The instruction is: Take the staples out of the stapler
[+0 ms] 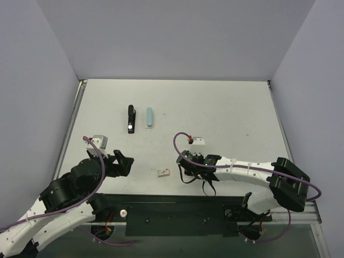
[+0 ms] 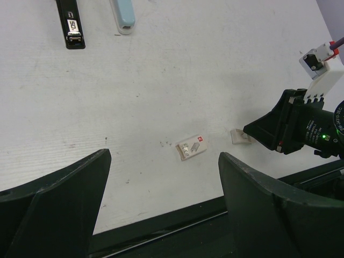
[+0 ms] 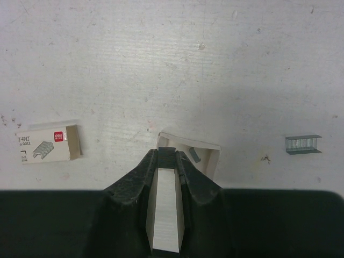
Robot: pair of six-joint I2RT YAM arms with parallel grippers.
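Right hand (image 3: 166, 155), clamped on a staple strip (image 3: 165, 209), may scatter the strip beside the open box (image 3: 208, 153) if it releases off-centre.

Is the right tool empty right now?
No, the right tool is shut on a pale staple strip, at the open white tray.

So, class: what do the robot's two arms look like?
The left arm and right arm have white segments, black joints and purple cables. The left tool and right tool are black. A green light glows on the right wrist.
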